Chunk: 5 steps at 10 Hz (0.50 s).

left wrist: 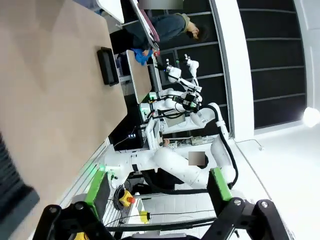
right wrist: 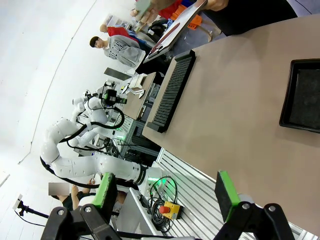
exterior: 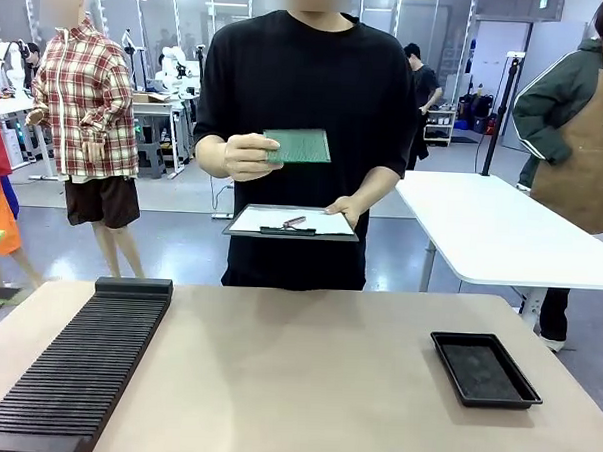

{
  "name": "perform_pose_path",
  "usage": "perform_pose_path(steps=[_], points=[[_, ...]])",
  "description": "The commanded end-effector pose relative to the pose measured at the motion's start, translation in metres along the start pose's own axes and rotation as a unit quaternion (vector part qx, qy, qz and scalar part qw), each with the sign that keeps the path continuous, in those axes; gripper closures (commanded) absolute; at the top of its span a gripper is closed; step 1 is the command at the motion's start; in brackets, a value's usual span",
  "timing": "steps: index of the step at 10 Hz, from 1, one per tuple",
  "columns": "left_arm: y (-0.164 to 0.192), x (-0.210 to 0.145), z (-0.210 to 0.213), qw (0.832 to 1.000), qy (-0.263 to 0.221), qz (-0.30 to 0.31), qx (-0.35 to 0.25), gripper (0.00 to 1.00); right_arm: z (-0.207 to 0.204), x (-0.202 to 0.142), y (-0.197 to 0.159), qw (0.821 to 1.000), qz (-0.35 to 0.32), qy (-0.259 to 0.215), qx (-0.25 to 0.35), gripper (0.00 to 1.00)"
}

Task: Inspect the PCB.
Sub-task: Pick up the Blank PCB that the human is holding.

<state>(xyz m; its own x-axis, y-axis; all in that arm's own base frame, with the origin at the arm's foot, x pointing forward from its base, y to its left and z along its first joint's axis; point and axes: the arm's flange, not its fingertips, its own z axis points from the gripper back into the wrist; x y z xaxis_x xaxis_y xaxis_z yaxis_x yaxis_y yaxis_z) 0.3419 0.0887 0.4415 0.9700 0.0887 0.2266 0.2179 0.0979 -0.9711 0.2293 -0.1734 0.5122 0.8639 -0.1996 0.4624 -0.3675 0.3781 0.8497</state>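
Front view takes in the wide beige tabletop (exterior: 294, 386) first, and behind its far edge stands a person in a black shirt (exterior: 298, 86). On the tabletop's left side lies a long black slotted rack (exterior: 75, 366), running from the near corner toward the far edge. Well apart from it, on the right side, sits a shallow black tray (exterior: 483, 369).

The person holds a dark clipboard (exterior: 292, 223) with white paper at waist height, level, one hand (exterior: 344, 210) under its right edge. Above it, at chest height, the other hand (exterior: 246, 156) grips the PCB (exterior: 300, 146) by its left end. The green board is tilted a little and is off the tabletop, touching neither tray nor clipboard.

My left gripper (left wrist: 156, 175) is released, its green pads (left wrist: 97, 187) spread wide with nothing between them, hanging beyond the tabletop's edge. My right gripper (right wrist: 165, 177) is likewise spread and grasping nothing, off the near edge of the tabletop.
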Motion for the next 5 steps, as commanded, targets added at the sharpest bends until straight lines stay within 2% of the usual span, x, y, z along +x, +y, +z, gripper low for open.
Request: perform_pose_path(steps=[1, 3, 4, 5], points=[[0.008, -0.03, 0.03, 0.999, -0.019, -0.027, -0.025, 0.0, 0.001, -0.001, 0.001, 1.0, 0.003, -0.002, 0.002, 0.0], [0.02, -0.051, 0.05, 0.997, -0.035, -0.05, -0.055, 0.0, 0.001, -0.001, 0.001, 1.0, 0.003, -0.002, 0.002, 0.0], [0.01, -0.053, 0.059, 0.993, -0.058, -0.074, -0.071, 0.0, 0.001, -0.001, 0.001, 1.0, 0.003, -0.002, 0.002, 0.0], [-0.003, -0.054, 0.069, 0.993, -0.064, -0.086, -0.053, 0.0, 0.001, -0.001, 0.001, 1.0, 0.003, -0.002, 0.002, 0.0]])
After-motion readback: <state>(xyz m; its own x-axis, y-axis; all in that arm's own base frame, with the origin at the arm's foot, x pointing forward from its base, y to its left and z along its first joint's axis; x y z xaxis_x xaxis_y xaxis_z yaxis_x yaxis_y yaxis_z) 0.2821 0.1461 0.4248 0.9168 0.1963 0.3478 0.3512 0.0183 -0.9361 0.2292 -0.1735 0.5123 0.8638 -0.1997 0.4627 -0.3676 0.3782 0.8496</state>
